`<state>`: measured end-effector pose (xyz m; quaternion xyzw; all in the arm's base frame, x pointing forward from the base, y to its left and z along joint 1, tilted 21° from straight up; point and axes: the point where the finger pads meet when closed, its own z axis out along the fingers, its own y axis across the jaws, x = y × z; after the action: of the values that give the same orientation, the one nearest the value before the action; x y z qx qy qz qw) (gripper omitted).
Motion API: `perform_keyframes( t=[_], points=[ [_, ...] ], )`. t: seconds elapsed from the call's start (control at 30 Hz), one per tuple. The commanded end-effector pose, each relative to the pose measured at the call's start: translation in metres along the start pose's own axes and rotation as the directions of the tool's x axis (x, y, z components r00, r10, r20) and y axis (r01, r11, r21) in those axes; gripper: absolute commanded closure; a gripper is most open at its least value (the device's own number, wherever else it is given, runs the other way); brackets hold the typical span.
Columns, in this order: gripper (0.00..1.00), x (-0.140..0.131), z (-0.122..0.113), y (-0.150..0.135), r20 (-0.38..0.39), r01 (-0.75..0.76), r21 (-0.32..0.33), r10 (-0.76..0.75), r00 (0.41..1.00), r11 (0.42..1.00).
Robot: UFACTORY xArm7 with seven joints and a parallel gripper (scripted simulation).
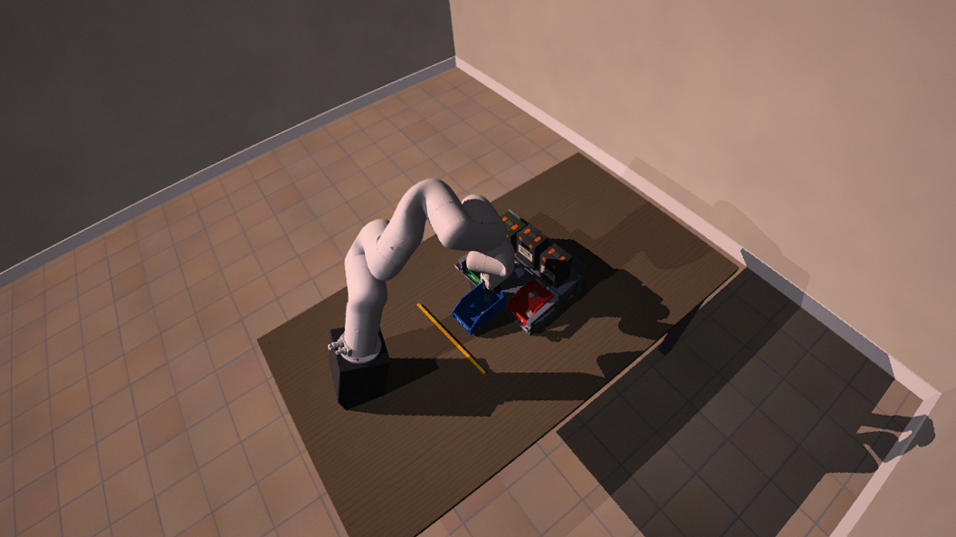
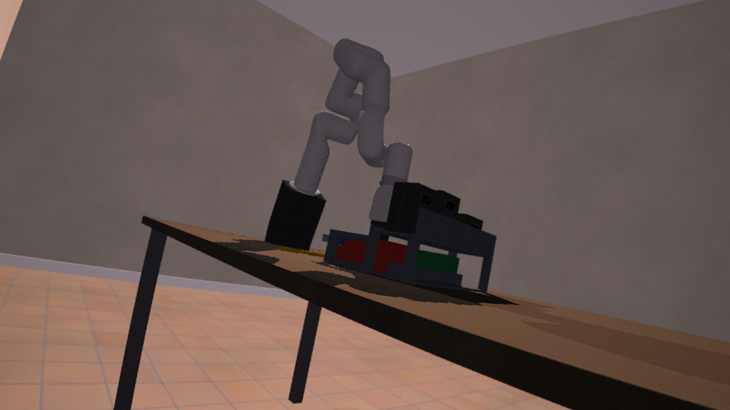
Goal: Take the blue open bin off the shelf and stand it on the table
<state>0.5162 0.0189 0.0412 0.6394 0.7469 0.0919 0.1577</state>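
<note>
The blue open bin [image 1: 480, 306] juts out from the front of the low dark shelf [image 1: 538, 263], toward the robot's base. Only a sliver of it [image 2: 340, 240] shows in the exterior view. My gripper [image 1: 499, 287] points down at the bin's rear wall, with the fingers closed on that thin wall. The fingertips are small and partly hidden by the wrist. In the exterior view the shelf [image 2: 414, 241] hides the fingers and only the wrist [image 2: 381, 202] shows. I cannot see the bin's parts clearly.
A red bin [image 1: 533, 300] sits in the shelf beside the blue one, and a green bin [image 1: 472, 274] on the other side under my wrist. Black boxes with orange marks [image 1: 535, 239] stand on the shelf's top. A thin yellow bar [image 1: 450, 338] lies on the table between the base and the bins.
</note>
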Motion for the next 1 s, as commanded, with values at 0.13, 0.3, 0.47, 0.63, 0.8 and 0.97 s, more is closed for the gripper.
perform_keyframes(
  t=[0.13,0.3,0.47,0.63,0.8,0.97],
  points=[
    [1.00,-0.0001,-0.0010,0.0015,0.000,0.000,-0.003,0.000,1.000,1.000],
    [1.00,-0.0001,-0.0010,0.0015,0.000,0.000,-0.003,0.000,1.000,1.000],
    [1.00,-0.0001,-0.0010,0.0015,0.000,0.000,-0.003,0.000,1.000,1.000],
    [1.00,-0.0001,-0.0058,0.0015,0.000,0.000,-0.003,0.000,1.000,1.000],
    [1.00,-0.0001,-0.0070,0.0015,0.000,0.000,-0.003,0.000,1.000,1.000],
    [1.00,-0.0001,-0.0070,0.0015,0.000,0.000,-0.003,0.000,1.000,1.000]
  ],
)
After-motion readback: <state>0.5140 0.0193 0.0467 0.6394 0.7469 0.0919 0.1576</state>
